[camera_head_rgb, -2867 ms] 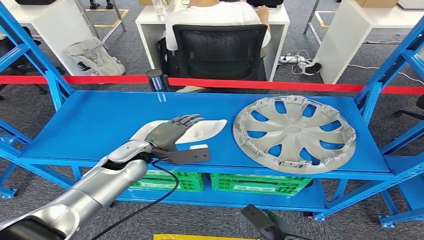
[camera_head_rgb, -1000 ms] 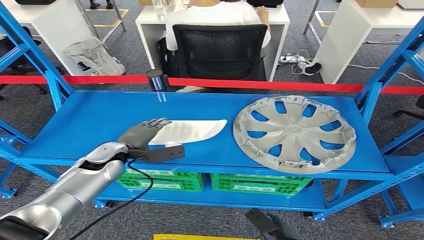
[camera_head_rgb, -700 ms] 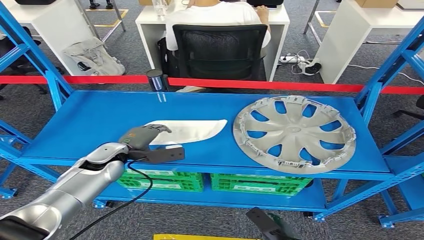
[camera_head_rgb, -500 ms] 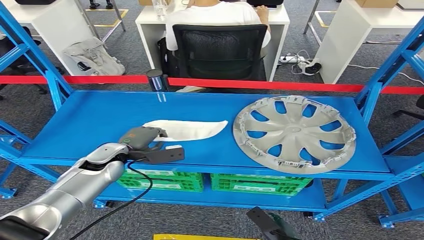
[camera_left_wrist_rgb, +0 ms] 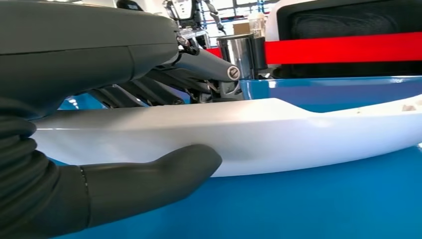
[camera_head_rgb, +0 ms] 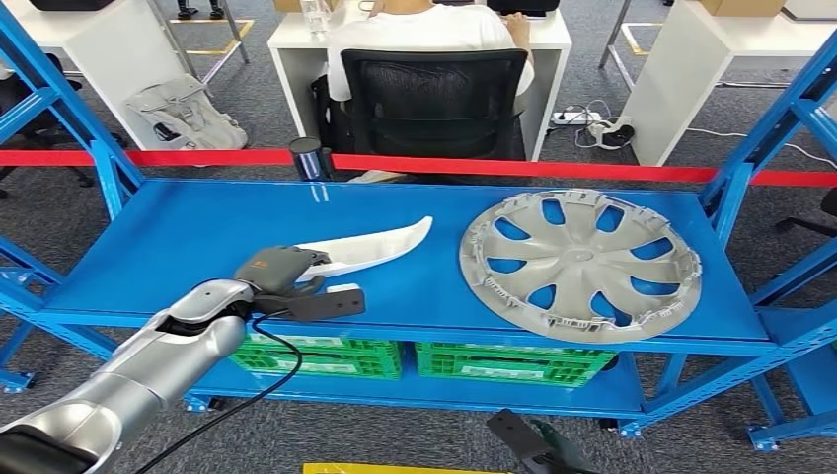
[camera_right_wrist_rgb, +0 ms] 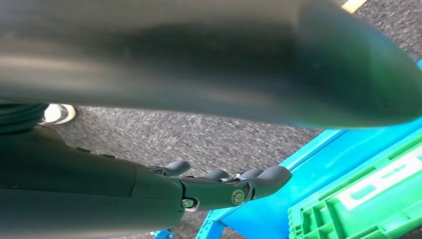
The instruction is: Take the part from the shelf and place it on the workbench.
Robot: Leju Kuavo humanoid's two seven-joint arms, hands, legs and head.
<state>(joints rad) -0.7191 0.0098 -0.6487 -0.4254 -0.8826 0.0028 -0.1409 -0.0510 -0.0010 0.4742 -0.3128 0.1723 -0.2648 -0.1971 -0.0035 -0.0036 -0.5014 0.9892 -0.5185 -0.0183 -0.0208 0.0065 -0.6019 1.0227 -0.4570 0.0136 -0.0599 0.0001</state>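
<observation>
We hold the white part (camera_head_rgb: 370,247) by its near end in our left hand (camera_head_rgb: 276,272), thumb under and fingers (camera_left_wrist_rgb: 149,92) over, its far tip raised off the blue shelf (camera_head_rgb: 197,247). Lift level, keeping clear of the hubcap (camera_head_rgb: 582,262). Our right hand (camera_right_wrist_rgb: 219,191) hangs with fingers extended, holding nothing.

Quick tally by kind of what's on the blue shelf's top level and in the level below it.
White curved trim part, held by the left robot hand: 1
Silver wheel cover: 1
Green crates on the lower level: 2
Total: 4
</observation>
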